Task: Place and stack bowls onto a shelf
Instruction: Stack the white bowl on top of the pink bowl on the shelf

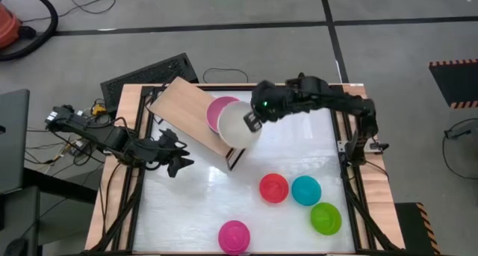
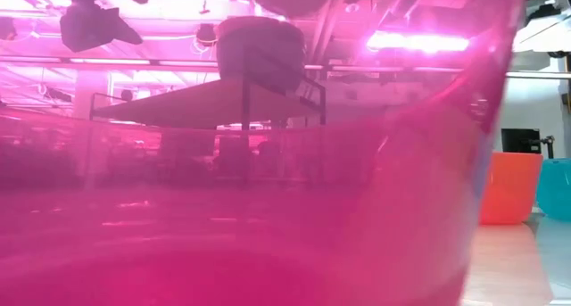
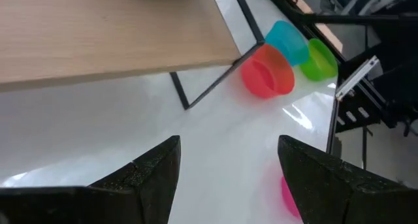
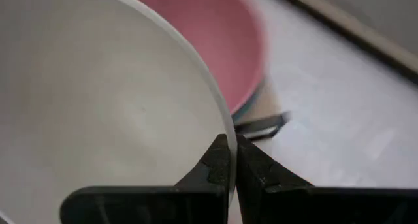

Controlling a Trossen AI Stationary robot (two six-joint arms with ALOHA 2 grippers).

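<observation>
The light-wood shelf (image 1: pixel 187 107) stands at the table's far left on a thin black frame. A pink bowl (image 1: pixel 221 109) sits on its right part, atop something darker whose edge (image 4: pixel 251 108) shows in the right wrist view. My right gripper (image 1: pixel 254 122) is shut on a white bowl (image 1: pixel 237 126), which hangs over the shelf's right end and overlaps the pink bowl. Red (image 1: pixel 274 187), teal (image 1: pixel 305 189), lime green (image 1: pixel 326 218) and magenta (image 1: pixel 234 236) bowls rest on the table. My left gripper (image 1: pixel 176 163) hovers open near the table's left side, beside the shelf. My right gripper pinches the white bowl's rim (image 4: pixel 221 110) on the side toward the table's right, one finger inside the bowl and one outside. The fingers (image 4: pixel 256 168) come from the right and above. The bowl is lifted clear, mouth up, above the pink bowl (image 4: pixel 215 41).
A black keyboard-like slab (image 1: pixel 149 73) lies beyond the table's far left corner. The magenta bowl (image 2: pixel 268 208) stands right before the low camera and fills its view. Bare white tabletop (image 1: pixel 202 196) lies between the shelf and the loose bowls.
</observation>
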